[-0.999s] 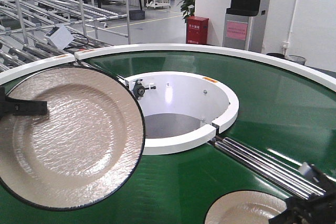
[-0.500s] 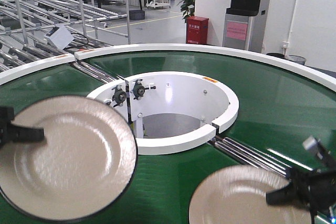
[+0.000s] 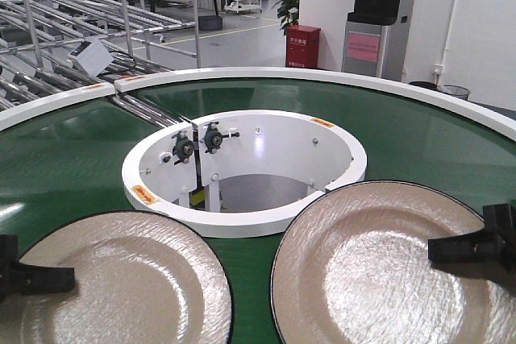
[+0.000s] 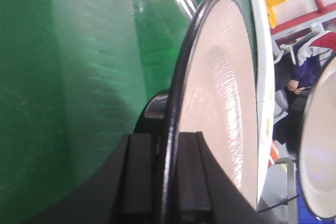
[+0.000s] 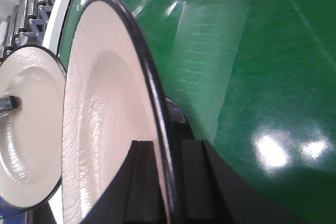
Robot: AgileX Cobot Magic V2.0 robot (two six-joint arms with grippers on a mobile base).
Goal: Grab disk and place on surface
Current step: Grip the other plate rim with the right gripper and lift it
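Two beige disks with thin black rims hang over the green belt. The left disk (image 3: 129, 279) is pinched at its left rim by my left gripper (image 3: 56, 279), which is shut on it. The right disk (image 3: 371, 271) is held at its right rim by my right gripper (image 3: 445, 249), also shut. In the left wrist view the disk (image 4: 220, 103) stands edge-on between the jaws of the gripper (image 4: 168, 182). The right wrist view shows its disk (image 5: 105, 129) clamped the same way in the gripper (image 5: 168, 182). The surface is in view.
The green conveyor belt (image 3: 419, 142) curves around a white inner ring (image 3: 242, 223) with a well in its middle. Its white outer rim (image 3: 322, 76) runs behind. Metal roller racks (image 3: 48, 38) stand at the back left, a red box (image 3: 302, 46) and a dispenser (image 3: 372, 14) beyond.
The left disk has dropped from a raised, tilted pose to lower and flatter at the bottom left. The right disk has come up from the bottom edge and fills the lower right.
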